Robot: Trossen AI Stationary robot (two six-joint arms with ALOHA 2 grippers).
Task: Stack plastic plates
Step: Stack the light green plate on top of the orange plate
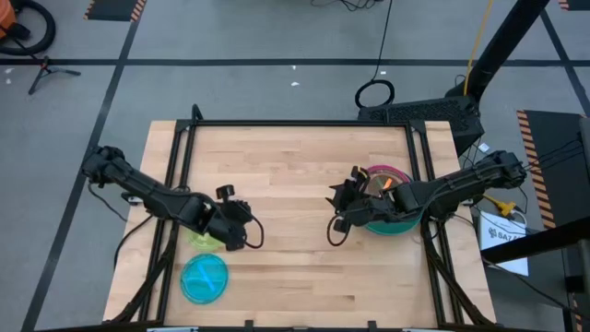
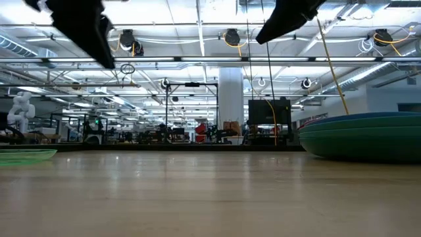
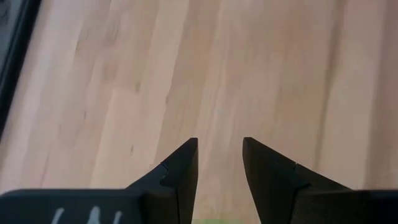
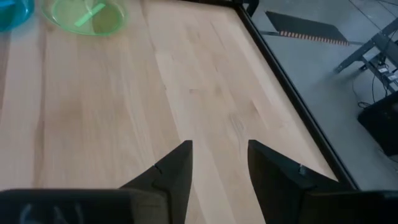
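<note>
Wooden desk (image 1: 295, 267) carries a plate stack (image 1: 392, 221) at its right edge: teal and dark green large plates at the bottom, magenta and orange on top; right hand (image 1: 337, 210) hovers just left of it, fingers apart, holding nothing. Cyan plate (image 1: 204, 278) sits front-left, lime plate (image 1: 205, 241) just behind it under the left hand (image 1: 249, 238), fingers apart and empty over bare wood.

Stack of plates (image 1: 387, 198) at table (image 1: 295, 267) right; two single plates (image 1: 204, 278) front left.
</note>
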